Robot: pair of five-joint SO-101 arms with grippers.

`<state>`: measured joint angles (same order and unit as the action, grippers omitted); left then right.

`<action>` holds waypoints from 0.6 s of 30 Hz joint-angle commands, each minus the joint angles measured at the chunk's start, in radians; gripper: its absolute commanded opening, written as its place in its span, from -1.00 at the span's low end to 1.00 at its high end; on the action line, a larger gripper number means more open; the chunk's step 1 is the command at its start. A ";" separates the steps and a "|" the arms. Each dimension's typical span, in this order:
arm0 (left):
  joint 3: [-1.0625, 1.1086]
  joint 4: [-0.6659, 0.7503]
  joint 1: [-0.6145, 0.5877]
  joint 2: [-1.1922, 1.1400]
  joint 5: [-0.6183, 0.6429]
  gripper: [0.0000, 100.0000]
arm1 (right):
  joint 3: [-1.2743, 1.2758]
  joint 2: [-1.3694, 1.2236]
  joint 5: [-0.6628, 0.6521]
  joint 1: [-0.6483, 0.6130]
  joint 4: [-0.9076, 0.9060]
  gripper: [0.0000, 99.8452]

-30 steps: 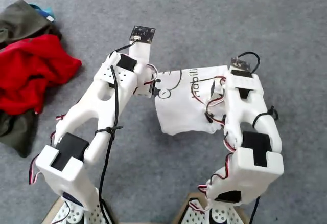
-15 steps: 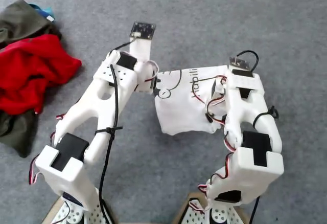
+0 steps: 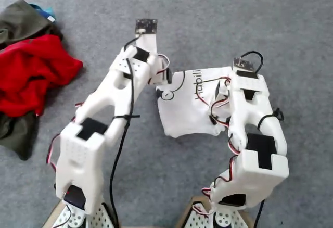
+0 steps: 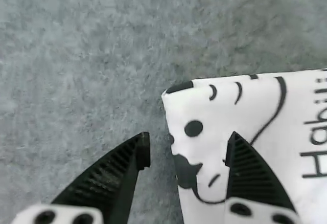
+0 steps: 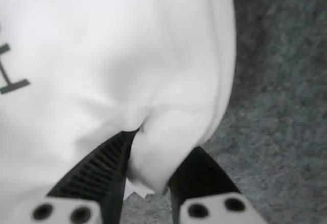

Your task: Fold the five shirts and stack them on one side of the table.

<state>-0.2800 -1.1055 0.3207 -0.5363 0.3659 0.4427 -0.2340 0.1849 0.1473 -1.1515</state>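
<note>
A white fabric shirt with a black cartoon print (image 3: 188, 105) lies folded on the grey felt-like table cover (image 3: 234, 25), centre-right between the two arms. From above it is slightly wider than deep. Its long axis runs left to right, and the far edge slants a little farther away toward the right. The near edge is wavy.

The left wrist view shows the left gripper (image 4: 188, 141) spread wide across the shirt's far-left corner, one black ribbed finger (image 4: 117, 173) over bare grey, the other over the print. Whether it touches the cloth cannot be told.

The right wrist view shows the right gripper (image 5: 164, 146) pinched narrow on a bunched fold at the shirt's right edge.

The high view adds a crumpled red garment (image 3: 34, 74) among dark olive clothes (image 3: 21, 20), heaped at the far left, well apart from the shirt.
</note>
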 commanded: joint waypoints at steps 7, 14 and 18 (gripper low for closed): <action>-0.257 -0.015 -0.007 -0.227 0.112 -0.58 | -0.008 -0.001 -0.005 0.005 0.025 -0.97; -0.447 -0.157 -0.001 -0.331 0.110 -0.82 | -0.010 0.001 -0.008 0.002 0.023 -0.97; -0.599 -0.207 0.002 -0.361 0.109 -0.87 | -0.027 0.001 -0.008 0.000 0.023 -0.97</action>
<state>-0.7649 -1.2835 0.3284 -0.8953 0.4703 0.4427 -0.2294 0.1849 0.1473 -1.1515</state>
